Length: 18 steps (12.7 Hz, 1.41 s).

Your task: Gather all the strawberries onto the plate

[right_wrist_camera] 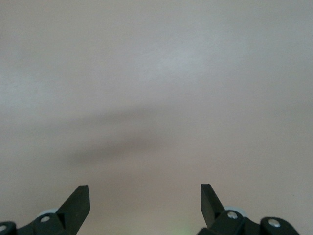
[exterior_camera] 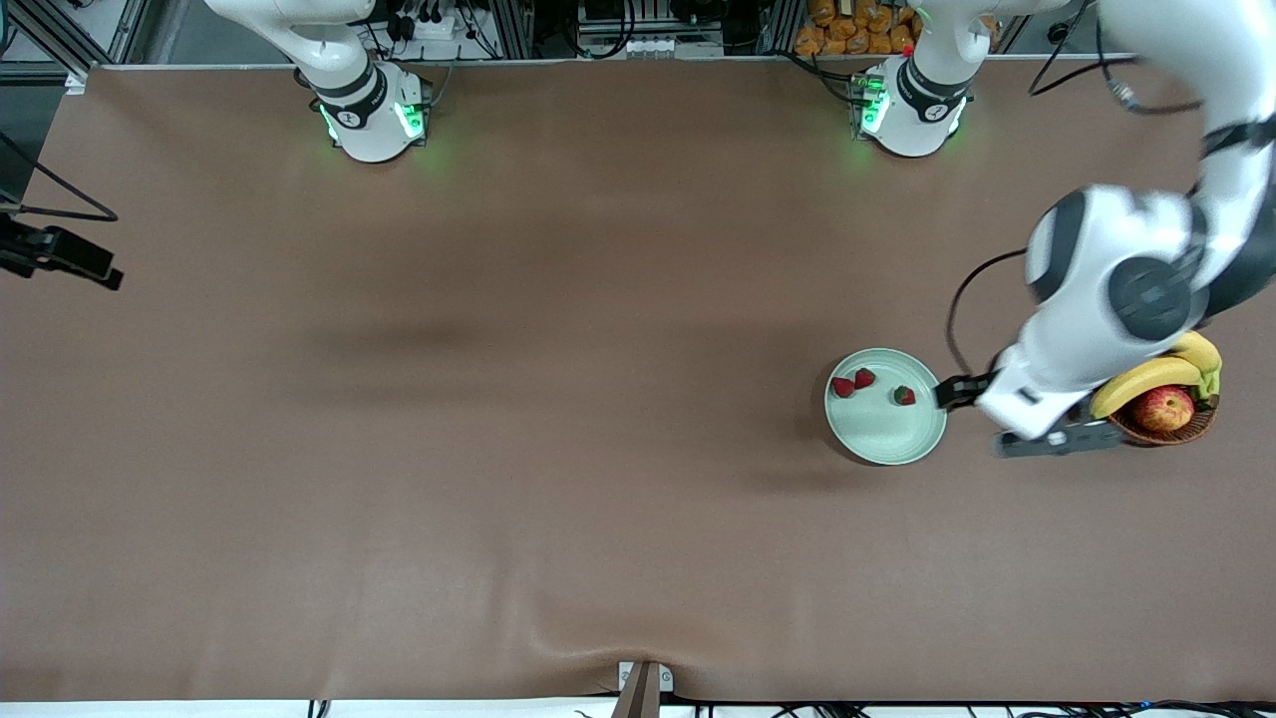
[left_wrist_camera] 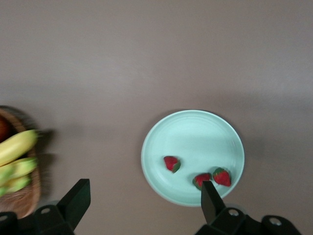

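Three strawberries (exterior_camera: pixel 843 387) (exterior_camera: pixel 864 378) (exterior_camera: pixel 904 396) lie in the pale mint-green plate (exterior_camera: pixel 882 434), toward the left arm's end of the table. In the left wrist view the same strawberries (left_wrist_camera: pixel 171 163) (left_wrist_camera: pixel 201 179) (left_wrist_camera: pixel 222 176) rest in the plate (left_wrist_camera: pixel 195 127). My left gripper (exterior_camera: pixel 972 394) (left_wrist_camera: pixel 145 193) hangs open and empty over the table between plate and basket, one fingertip (left_wrist_camera: pixel 210 196) over the plate's rim. My right gripper (right_wrist_camera: pixel 145 196) is open and empty over bare table; it is at the left edge of the front view.
A brown wicker basket (exterior_camera: pixel 1166 431) (left_wrist_camera: pixel 22 200) with bananas (exterior_camera: pixel 1146 377) (left_wrist_camera: pixel 14 147) and a red-yellow apple (exterior_camera: pixel 1164 407) stands beside the plate, partly under the left arm. The brown table cover has a wrinkle (exterior_camera: pixel 558 628) near the front edge.
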Motion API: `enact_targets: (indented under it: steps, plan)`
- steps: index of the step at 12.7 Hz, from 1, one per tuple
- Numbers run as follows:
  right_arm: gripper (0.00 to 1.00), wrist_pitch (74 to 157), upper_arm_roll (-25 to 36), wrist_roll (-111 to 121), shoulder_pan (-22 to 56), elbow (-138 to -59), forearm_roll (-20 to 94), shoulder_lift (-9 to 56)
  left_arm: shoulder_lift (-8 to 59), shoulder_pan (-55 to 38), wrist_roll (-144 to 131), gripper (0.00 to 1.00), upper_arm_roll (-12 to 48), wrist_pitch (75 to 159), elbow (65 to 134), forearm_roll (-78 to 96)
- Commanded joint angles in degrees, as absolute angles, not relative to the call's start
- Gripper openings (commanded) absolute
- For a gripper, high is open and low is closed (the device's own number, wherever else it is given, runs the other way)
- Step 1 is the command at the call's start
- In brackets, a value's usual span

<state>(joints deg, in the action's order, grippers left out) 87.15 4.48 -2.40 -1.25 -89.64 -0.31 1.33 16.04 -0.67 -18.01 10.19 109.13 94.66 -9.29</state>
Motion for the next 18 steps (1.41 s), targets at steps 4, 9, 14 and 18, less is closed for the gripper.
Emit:
enact_targets:
  steps: [4,9,14,18]
  plan:
    - [1.00,86.8,4.0,-2.1,0.2,-89.7,2.8,0.5,3.1,2.6,-17.1,1.00,10.4,93.7,88.5,-5.2]
    - [1.00,88.6,4.0,-1.4,0.2,-88.9,2.7,1.5,-3.4,6.1,-10.7,1.00,10.0,89.2,90.5,0.9]
    - [1.00,87.6,4.0,-1.8,0.0,-88.8,2.5,1.2,-5.3,5.4,-8.9,1.00,8.2,87.2,91.6,0.5]
    - [1.00,85.3,4.0,-1.8,-0.2,-88.7,2.5,0.9,-5.1,4.9,-9.3,1.00,8.3,86.3,90.4,0.4]
